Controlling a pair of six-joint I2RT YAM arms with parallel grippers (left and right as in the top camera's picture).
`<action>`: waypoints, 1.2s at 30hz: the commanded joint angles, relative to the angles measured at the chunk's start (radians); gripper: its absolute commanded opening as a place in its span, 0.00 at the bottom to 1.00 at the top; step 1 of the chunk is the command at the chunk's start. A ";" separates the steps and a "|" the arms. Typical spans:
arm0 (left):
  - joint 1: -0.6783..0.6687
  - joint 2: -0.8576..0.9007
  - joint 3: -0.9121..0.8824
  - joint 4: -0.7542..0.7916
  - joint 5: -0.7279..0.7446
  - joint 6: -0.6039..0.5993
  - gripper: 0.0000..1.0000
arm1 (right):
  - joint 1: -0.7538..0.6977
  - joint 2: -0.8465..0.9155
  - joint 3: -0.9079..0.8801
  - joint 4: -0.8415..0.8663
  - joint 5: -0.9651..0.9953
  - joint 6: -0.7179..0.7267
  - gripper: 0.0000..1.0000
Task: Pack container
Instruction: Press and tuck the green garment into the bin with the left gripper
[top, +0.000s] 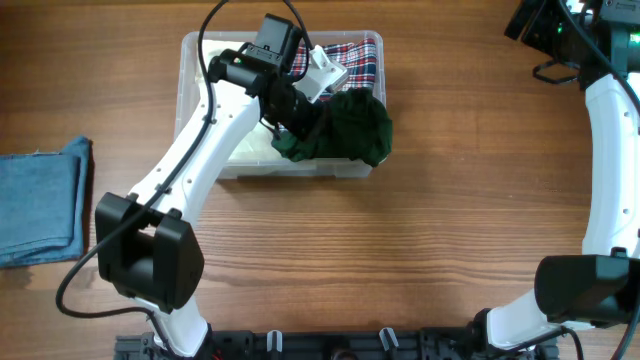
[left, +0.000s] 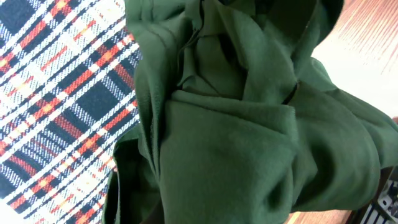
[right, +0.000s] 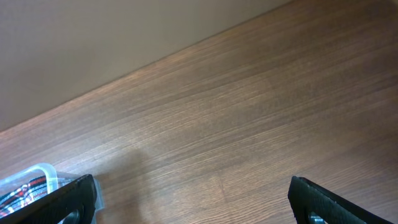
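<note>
1. the clear, see-through rectangular plastic container (top: 198, 62) with rounded corners sits on the brown wooden table (top: 450, 200), at the far side and left of centre in the overhead view. one rounded corner of it also shows at the lower left edge of the right wrist view.

2. inside the container, a red, white and navy plaid cloth (top: 358, 55) lies along the far right end. a pale cream cloth (top: 248, 150) lies along the left end.

3. a bunched dark green fabric garment (top: 352, 125) sits over the near right corner of the container, and part of it bulges past the rim there. in the left wrist view it fills most of the frame, lying over the plaid cloth.

4. the left tool (top: 298, 120) is over the container, pressed into the green garment. its fingers are hidden by fabric in both views, so i cannot tell how far apart they are or whether they grip the cloth.

5. the right tool (right: 193, 205) is at the far right of the table, well apart from the container. its black fingertips (right: 74, 199) are spread wide and hold nothing.

6. a folded blue denim piece (top: 40, 200) lies at the left edge of the table, apart from the container.
</note>
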 joint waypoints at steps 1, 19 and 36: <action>0.027 0.027 0.005 -0.019 -0.006 0.019 0.04 | 0.000 0.003 -0.004 0.003 0.014 0.014 0.99; -0.026 0.139 0.004 -0.057 -0.275 0.020 0.04 | 0.000 0.003 -0.004 0.003 0.014 0.014 1.00; -0.058 0.232 0.005 -0.041 -0.290 0.019 0.20 | 0.000 0.003 -0.004 0.003 0.014 0.015 0.99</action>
